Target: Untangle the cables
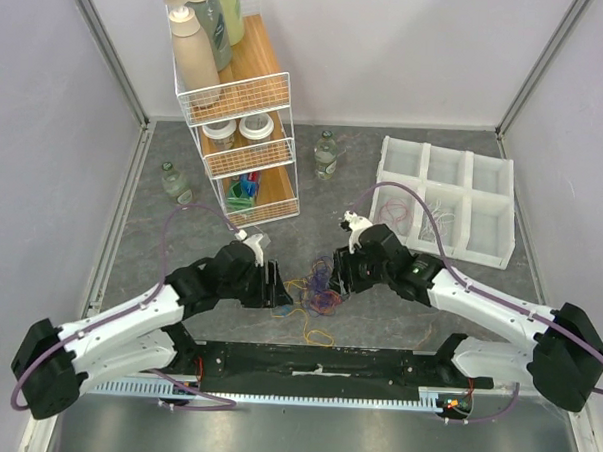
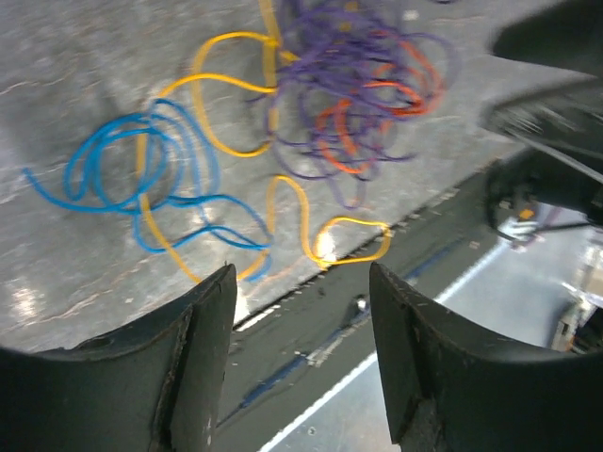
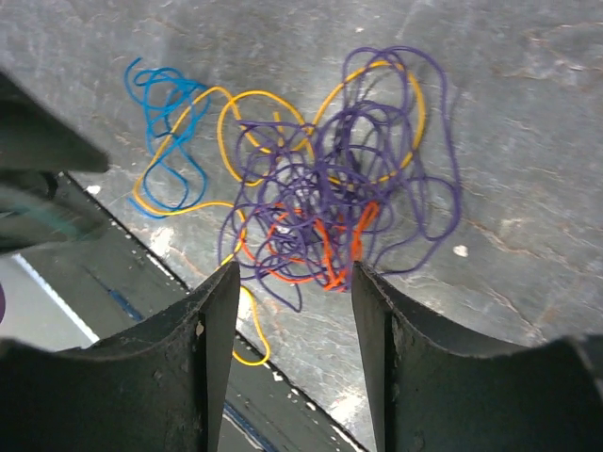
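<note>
A grey stone-patterned table [image 1: 160,250] lies under both pairs of jaws. Well beyond the left jaws stands a white wire rack [image 1: 283,90] with wooden shelves. Its top tier holds a beige pump bottle [image 1: 194,59] and green bottles [image 1: 221,17], its middle tier two white-lidded jars [image 1: 239,130], and its lowest tier small colourful items [image 1: 243,190] too small to tell apart. A small glass bottle [image 1: 175,180] stands beyond the left jaws and to their left, beside the rack. Another small bottle [image 1: 327,155] stands beyond the right jaws. A white six-compartment tray [image 1: 447,152] sits beyond the right jaws and to their right. A black strip [image 1: 315,365] runs along the table's near edge, on the near side of both pairs of jaws.
</note>
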